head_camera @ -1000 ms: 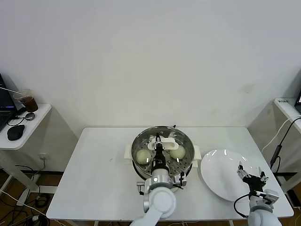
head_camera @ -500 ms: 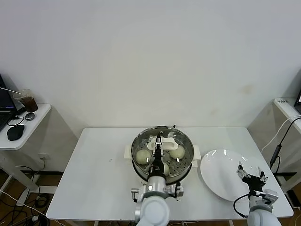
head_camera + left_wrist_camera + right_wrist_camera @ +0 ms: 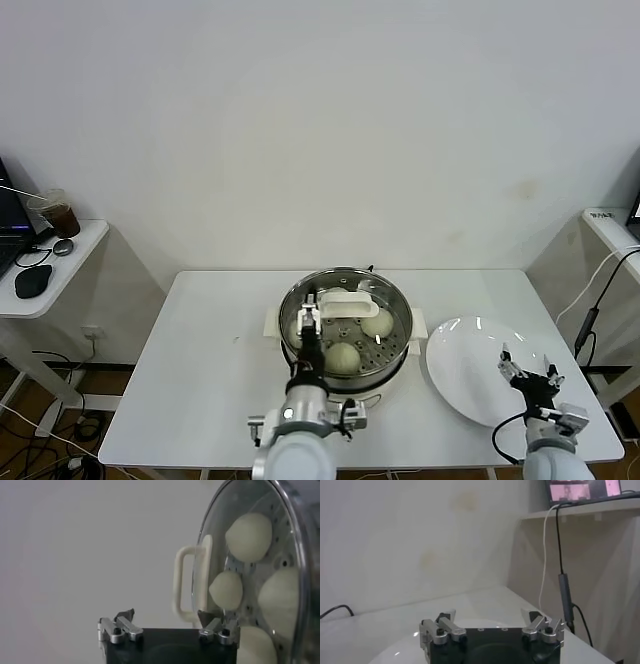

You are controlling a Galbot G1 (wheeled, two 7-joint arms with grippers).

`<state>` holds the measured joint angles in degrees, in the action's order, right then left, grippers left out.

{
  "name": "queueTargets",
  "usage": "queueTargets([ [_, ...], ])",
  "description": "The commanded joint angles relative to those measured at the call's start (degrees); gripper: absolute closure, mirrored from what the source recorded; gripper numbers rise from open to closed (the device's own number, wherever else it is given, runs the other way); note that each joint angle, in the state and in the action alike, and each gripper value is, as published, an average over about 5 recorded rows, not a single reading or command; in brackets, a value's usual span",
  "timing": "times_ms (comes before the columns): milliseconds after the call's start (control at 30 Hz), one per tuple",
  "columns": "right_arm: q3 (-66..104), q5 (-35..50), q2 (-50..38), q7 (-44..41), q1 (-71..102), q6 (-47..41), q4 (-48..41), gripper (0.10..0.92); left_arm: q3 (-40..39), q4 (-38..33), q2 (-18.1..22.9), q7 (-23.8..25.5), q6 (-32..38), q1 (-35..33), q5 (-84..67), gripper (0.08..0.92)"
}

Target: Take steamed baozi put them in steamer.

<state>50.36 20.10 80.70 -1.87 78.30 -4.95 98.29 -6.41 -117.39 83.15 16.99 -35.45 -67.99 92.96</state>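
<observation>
Four steamed baozi [image 3: 343, 357] lie in the steamer [image 3: 346, 318]. My left gripper [image 3: 307, 318], fingers apart, hangs just beside them; retreating carelessly, I could knock the rim.

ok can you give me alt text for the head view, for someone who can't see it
A steel steamer in the middle of a white table holds pale baozi, with the left gripper open above its near-left side. An empty white plate lies to its right, the open right gripper over it.
</observation>
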Motion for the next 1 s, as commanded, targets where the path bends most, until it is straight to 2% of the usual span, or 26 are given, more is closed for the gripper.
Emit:
queueTargets([
  [33, -1.98, -2.21, 0.38, -4.81, 1.74, 2.01, 3.60, 0.203, 11.19, -14.18, -4.19, -6.63, 1.56, -3.14, -15.55, 0.177],
  [133, -3.42, -3.74, 0.50, -6.84, 2.82, 2.13, 5.43, 0.203, 18.54, -14.83, -6.28, -13.92, 7.05, -4.93, -31.91, 0.177],
  [200, -4.73, -4.76, 0.27, -7.65, 3.92, 1.47, 6.69, 0.203, 25.95, -14.56, -6.88, -16.67, 13.20, -7.13, -47.49, 0.177],
  [333, -6.93, -7.75, -0.16, -8.63, 5.95, 0.52, 8.43, 0.203, 40.59, -11.29, -5.10, -14.74, 24.76, -12.08, -74.03, 0.177],
  [433, -7.87, -8.78, -0.12, -8.71, 6.84, -0.05, 8.97, 0.203, 45.78, -8.01, -4.21, -14.91, 29.02, -16.39, -83.15, 0.177],
  [700, -8.79, -10.36, -0.08, -8.52, 9.79, -1.37, 10.15, 0.203, 44.03, -0.50, -2.76, -18.24, 38.71, -25.65, -88.01, 0.177],
  [867, -9.32, -10.87, 0.32, -7.91, 13.52, -1.37, 13.53, 0.203, 43.00, 0.41, -0.80, -18.82, 34.63, -28.73, -88.70, 0.177],
  [1000, -8.75, -12.03, 1.03, -6.56, 16.05, -2.58, 16.71, 0.203, 42.80, -0.33, -0.47, -17.44, 30.77, -30.79, -88.81, 0.177],
])
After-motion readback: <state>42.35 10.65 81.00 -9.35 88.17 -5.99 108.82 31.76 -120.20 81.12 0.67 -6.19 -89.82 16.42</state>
